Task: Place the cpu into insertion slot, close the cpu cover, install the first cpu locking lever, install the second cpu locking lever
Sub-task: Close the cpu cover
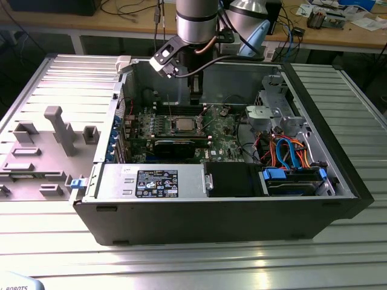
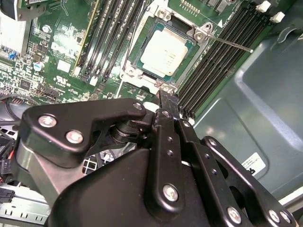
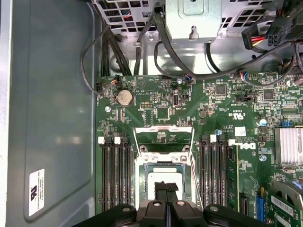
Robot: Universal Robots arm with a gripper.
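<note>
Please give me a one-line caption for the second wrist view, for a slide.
Closed hand poised over the cpu seated in its socket on the green motherboard.

In the first wrist view, the jaws hide part of the cpu [image 3: 164, 176].

surface: ribbed metal table [image 1: 181, 266] | on it: open computer case [image 1: 211, 220], grey fixture plate [image 1: 66, 164]

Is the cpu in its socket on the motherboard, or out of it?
In. In the second wrist view the cpu lies flat within the socket, its silver top facing up.
</note>
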